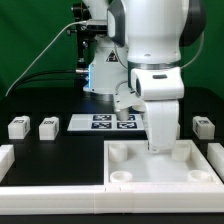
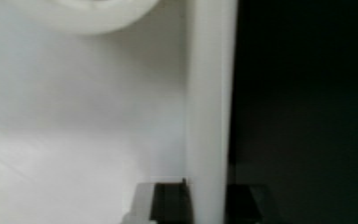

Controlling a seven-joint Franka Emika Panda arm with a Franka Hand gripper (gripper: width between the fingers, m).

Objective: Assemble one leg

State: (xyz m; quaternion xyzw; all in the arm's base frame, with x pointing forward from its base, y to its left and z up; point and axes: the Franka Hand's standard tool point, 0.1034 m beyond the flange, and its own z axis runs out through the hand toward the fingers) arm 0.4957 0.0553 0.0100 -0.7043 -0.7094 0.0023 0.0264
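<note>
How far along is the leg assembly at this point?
Done: nothing visible. No leg shows standing in the tray, and three legs lie loose: two at the exterior view's left, one at its right. In hand: the gripper grips the tray's back wall, between the two back corner holes; it holds no leg. Left: fitting a leg into a hole.
</note>
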